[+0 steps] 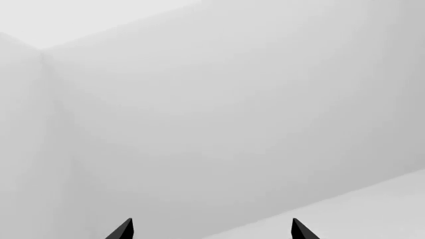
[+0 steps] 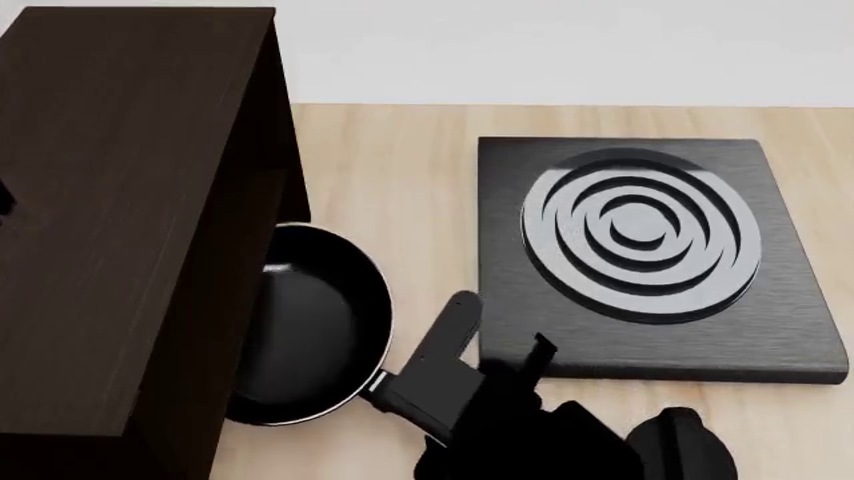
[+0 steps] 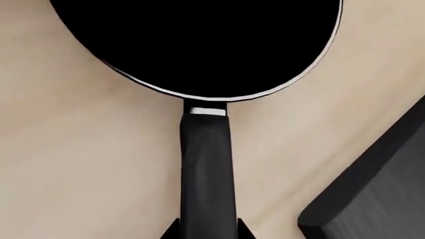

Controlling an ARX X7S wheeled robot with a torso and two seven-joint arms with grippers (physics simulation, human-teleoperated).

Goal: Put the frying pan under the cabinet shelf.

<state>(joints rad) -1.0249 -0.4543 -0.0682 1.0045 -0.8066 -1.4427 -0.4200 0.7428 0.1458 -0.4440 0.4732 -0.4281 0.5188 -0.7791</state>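
Note:
The frying pan (image 2: 314,330) is round and black with a thin shiny rim. It lies on the wooden table, its left part hidden under the top of the dark brown cabinet shelf (image 2: 120,200). The pan's handle (image 3: 207,169) points away from the cabinet. My right gripper (image 2: 424,392) is shut on that handle, and in the right wrist view (image 3: 207,230) its tips press both sides of it. My left gripper (image 1: 212,229) is open and empty, facing plain white walls. It does not show in the head view.
A square black burner plate (image 2: 641,230) with concentric rings lies right of the pan, and its corner (image 3: 378,194) is close beside the handle. Bare wooden table (image 2: 387,170) runs between cabinet and burner. A white wall stands behind.

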